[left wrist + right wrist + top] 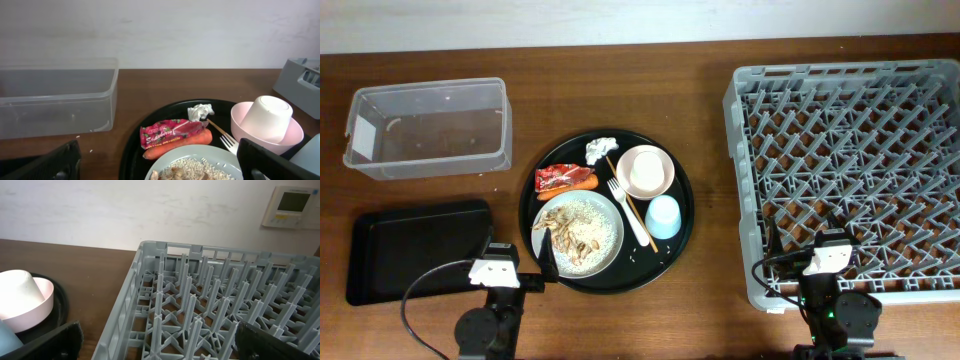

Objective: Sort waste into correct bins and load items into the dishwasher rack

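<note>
Left gripper (160,167): jaws are standing wide and carrying nothing, hovering at the near rim of the round black tray (131,155).
White plate (200,169): lying below and to the right of the left fingers, bearing rice and bones (570,235).
Red wrapper (172,134): lying just ahead of those fingers, touching the carrot piece (180,146) on its near side.
Tissue (200,111): sitting further ahead, beyond the wrapper.
Pink bowl (295,137): sitting ahead on the right finger's side, cradling the upturned cream cup (270,117), with the fork (229,143) lying beside it.
Clear tub (60,100): waiting ahead and to the left of the fingers, holding nothing.
Black rectangular tray (415,248): lying just outside the left finger.
Right gripper (160,345): jaws are gaping wide and empty, hanging over the near edge of the dishwasher rack (215,305).
Step in hand: probably opening with the waste, since nothing is looking sorted yet.
Doing it well: coming down over the wrapper's middle, closing across its short width, keeping the near finger off the carrot so that only the wrapper is rising.
</note>
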`<state>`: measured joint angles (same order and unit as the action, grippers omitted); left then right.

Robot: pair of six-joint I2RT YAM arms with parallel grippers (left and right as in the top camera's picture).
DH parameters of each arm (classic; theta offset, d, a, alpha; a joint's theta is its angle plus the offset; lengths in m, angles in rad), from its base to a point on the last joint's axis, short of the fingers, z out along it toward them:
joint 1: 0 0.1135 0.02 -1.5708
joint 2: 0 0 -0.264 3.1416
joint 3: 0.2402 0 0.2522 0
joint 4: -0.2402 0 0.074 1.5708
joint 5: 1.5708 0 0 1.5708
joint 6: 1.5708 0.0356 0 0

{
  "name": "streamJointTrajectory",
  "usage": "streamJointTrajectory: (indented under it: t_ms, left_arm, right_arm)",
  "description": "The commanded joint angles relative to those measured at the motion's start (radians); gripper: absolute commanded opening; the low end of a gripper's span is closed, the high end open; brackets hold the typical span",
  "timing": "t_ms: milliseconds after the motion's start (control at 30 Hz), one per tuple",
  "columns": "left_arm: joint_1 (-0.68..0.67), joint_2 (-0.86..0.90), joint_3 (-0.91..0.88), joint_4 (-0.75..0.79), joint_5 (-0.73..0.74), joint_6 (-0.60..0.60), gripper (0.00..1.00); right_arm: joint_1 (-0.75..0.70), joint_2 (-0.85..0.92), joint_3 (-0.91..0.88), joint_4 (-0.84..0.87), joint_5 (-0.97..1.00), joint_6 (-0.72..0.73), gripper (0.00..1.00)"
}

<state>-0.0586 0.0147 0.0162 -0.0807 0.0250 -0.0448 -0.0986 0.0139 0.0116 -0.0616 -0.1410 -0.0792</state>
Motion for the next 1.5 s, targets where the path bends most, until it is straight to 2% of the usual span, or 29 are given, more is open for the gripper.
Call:
streamJointTrajectory:
  t_ms: [0, 300, 367, 467, 533, 600, 733, 800, 933, 1100, 1167, 1233, 1367, 1467]
  left_arm:
    - [0.003, -0.007, -0.008, -0.001, -0.006, 0.016, 0.99]
    - [0.003, -0.007, -0.008, -0.001, -0.007, 0.016, 0.99]
    - [0.002, -0.007, -0.007, 0.055, 0.109, -0.006, 0.99]
    - [0.002, -0.007, -0.007, 0.157, 0.476, -0.116, 0.99]
    - [0.003, -0.007, -0.007, 0.225, 0.718, -0.13, 0.99]
    - [0.003, -0.007, -0.007, 0.291, 0.791, -0.143, 0.99]
    - [0.003, -0.007, 0.013, 0.36, 0.78, -0.194, 0.99]
    - [0.003, -0.002, 0.046, 0.335, 0.737, -0.194, 0.99]
    - [0.003, 0.066, 0.187, 0.156, 0.644, -0.193, 0.99]
    - [0.003, 0.289, 0.438, -0.132, 0.596, -0.109, 0.99]
    - [0.002, 0.398, 0.547, -0.238, 0.612, -0.109, 0.99]
    - [0.001, 0.515, 0.662, -0.323, 0.703, -0.088, 0.99]
    - [0.001, 0.628, 0.726, -0.295, 0.872, -0.089, 0.99]
    - [0.0, 0.686, 0.734, -0.274, 0.892, -0.09, 0.99]
  right_arm:
    - [-0.006, -0.008, -0.006, -0.003, -0.006, 0.002, 0.99]
    - [-0.006, -0.008, -0.006, -0.003, -0.006, 0.002, 0.99]
    - [-0.006, -0.008, -0.006, -0.003, -0.006, 0.002, 0.99]
    - [-0.006, -0.008, -0.006, -0.003, -0.006, 0.002, 0.99]
    - [-0.006, -0.008, -0.006, -0.003, -0.006, 0.002, 0.99]
    - [-0.006, -0.008, -0.006, -0.003, -0.006, 0.002, 0.99]
    - [-0.006, -0.008, -0.006, -0.003, -0.006, 0.002, 0.99]
    - [-0.006, -0.008, -0.006, -0.003, -0.006, 0.002, 0.99]
    - [-0.006, -0.008, -0.006, -0.003, -0.006, 0.002, 0.99]
    - [-0.006, -0.008, -0.006, -0.003, -0.006, 0.002, 0.99]
    - [-0.006, -0.008, -0.006, -0.003, -0.006, 0.002, 0.99]
    - [-0.006, -0.008, -0.006, -0.003, -0.006, 0.002, 0.99]
    - [-0.006, -0.008, -0.006, -0.003, -0.006, 0.002, 0.99]
    - [-0.006, -0.008, -0.006, -0.003, -0.006, 0.002, 0.99]
